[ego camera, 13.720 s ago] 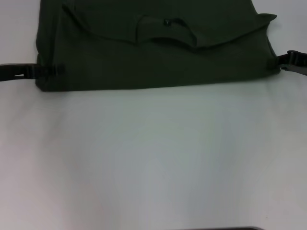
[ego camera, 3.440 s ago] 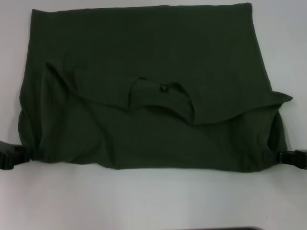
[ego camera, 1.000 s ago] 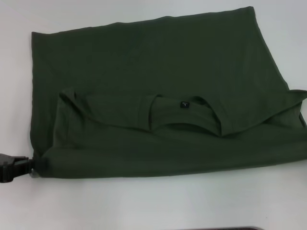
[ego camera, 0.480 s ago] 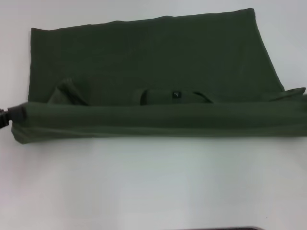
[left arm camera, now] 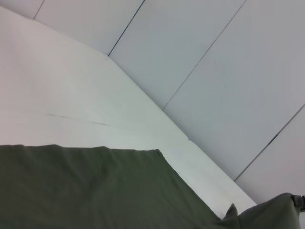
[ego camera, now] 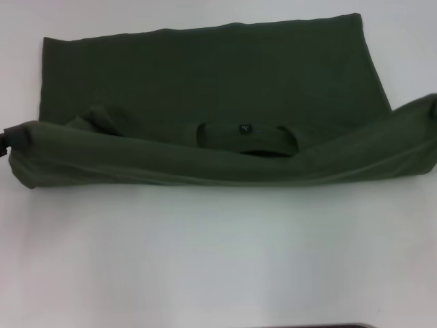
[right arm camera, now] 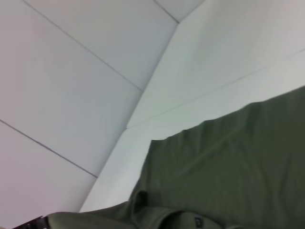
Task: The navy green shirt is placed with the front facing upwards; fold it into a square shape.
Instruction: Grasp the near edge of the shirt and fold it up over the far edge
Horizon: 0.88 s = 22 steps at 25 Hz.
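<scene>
Lifting navy green shirt (ego camera: 225, 157) near edge off white table (ego camera: 218, 260), L gripper (ego camera: 5, 134) clamped on corner, R pincer barely seen

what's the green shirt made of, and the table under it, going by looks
The navy green shirt looks like soft knit fabric, probably cotton: matte, no shine, and it sags into rounded folds where its near edge is lifted. The collar appears thicker. The table looks like a smooth, hard white surface with a faint sheen, perhaps laminate; the pictures can't settle that.
</scene>
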Each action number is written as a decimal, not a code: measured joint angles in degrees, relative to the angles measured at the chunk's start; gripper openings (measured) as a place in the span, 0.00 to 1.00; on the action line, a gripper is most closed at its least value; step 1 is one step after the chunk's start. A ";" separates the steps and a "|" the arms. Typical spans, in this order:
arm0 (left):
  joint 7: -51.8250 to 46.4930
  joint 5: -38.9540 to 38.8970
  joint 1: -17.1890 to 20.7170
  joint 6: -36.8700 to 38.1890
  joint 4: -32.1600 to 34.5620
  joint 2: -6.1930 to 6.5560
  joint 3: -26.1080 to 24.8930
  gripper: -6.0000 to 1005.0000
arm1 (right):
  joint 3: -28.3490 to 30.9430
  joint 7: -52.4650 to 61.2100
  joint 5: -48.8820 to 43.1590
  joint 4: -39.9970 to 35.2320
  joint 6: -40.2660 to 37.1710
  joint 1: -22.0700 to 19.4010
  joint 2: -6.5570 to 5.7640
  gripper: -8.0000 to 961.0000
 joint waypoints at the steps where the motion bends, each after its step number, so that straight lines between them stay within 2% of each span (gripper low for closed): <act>1: 0.02 -0.09 -0.04 0.00 -0.01 0.02 -0.04 0.00 | 0.02 0.11 0.02 0.00 -0.24 0.52 -0.01 0.05; 10: 0.09 -0.22 -0.12 -0.16 -0.03 0.03 0.16 0.00 | -0.59 1.50 1.39 0.00 -1.42 4.30 0.11 0.05; 14: 0.14 -0.19 -0.22 -0.27 -0.12 0.03 0.52 0.00 | -3.55 1.57 1.23 0.29 -2.03 5.71 0.39 0.05; 17: 0.18 -0.06 -0.27 -0.34 -0.13 -0.03 0.93 0.00 | -6.04 2.02 1.19 0.54 -1.13 5.81 0.68 0.05; 22: 0.19 -0.16 -0.28 -0.76 -0.14 -0.14 0.99 0.00 | -6.08 3.98 1.16 0.17 2.25 4.13 1.04 0.05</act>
